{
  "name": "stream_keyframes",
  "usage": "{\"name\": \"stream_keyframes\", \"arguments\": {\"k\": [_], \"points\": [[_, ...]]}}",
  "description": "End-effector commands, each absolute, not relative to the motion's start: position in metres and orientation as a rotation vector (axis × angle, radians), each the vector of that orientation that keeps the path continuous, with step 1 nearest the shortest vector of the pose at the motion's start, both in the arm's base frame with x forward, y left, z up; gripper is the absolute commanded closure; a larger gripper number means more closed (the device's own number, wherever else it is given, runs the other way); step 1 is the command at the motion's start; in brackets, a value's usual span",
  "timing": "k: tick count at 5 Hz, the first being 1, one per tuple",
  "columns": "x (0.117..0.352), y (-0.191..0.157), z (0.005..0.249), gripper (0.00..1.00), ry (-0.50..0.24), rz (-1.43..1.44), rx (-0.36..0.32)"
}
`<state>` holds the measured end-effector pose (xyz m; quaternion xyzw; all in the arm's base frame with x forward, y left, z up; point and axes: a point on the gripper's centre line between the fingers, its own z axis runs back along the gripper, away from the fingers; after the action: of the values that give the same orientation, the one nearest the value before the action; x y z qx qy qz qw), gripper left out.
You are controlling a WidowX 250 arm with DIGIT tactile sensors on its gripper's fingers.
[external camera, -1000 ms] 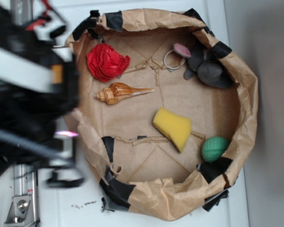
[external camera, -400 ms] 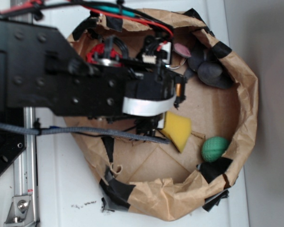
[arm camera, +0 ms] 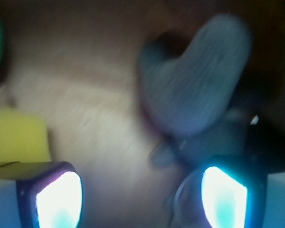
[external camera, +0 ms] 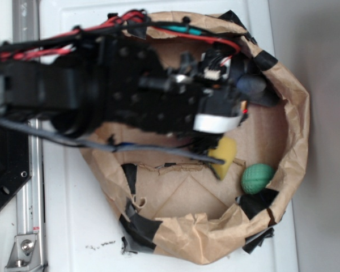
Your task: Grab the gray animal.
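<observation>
The gray animal (external camera: pixel 255 88) lies against the far right wall of the paper bowl; only one dark rounded lobe shows past the arm. In the blurred wrist view the gray animal (arm camera: pixel 197 97) fills the upper right, just ahead of the right fingertip. My gripper (arm camera: pixel 141 197) is open, two glowing fingertips (arm camera: pixel 59 199) wide apart with bare paper between them. From outside, the gripper (external camera: pixel 238 96) end is mostly hidden by the black arm, right beside the toy.
A yellow sponge (external camera: pixel 224 154) pokes out under the arm, and the yellow sponge (arm camera: pixel 16 137) sits left in the wrist view. A green ribbed ball (external camera: pixel 256 177) rests near the bowl wall (external camera: pixel 294 113). Black tape patches (external camera: pixel 140 228) line the rim.
The arm swung in from the left edge across the bowl and moved right, now covering the red cloth, shell and pink patch, ending beside the gray animal.
</observation>
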<state>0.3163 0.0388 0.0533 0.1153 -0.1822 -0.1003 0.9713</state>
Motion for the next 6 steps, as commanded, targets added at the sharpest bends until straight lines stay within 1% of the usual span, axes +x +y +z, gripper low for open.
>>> {"name": "stream_keyframes", "arguments": {"k": [1,2,3,4,5,6], "points": [[0.347,0.053,0.09,0.0,-0.442,-0.156,0.216],[0.35,0.057,0.08,0.0,-0.418,-0.142,0.231],[0.35,0.063,0.066,0.0,-0.388,-0.124,0.28],[0.352,0.07,0.046,0.0,-0.354,-0.1,0.333],[0.355,0.071,0.038,0.77,-0.353,-0.069,0.315],[0.351,0.069,0.049,1.0,-0.359,-0.052,0.343]]}}
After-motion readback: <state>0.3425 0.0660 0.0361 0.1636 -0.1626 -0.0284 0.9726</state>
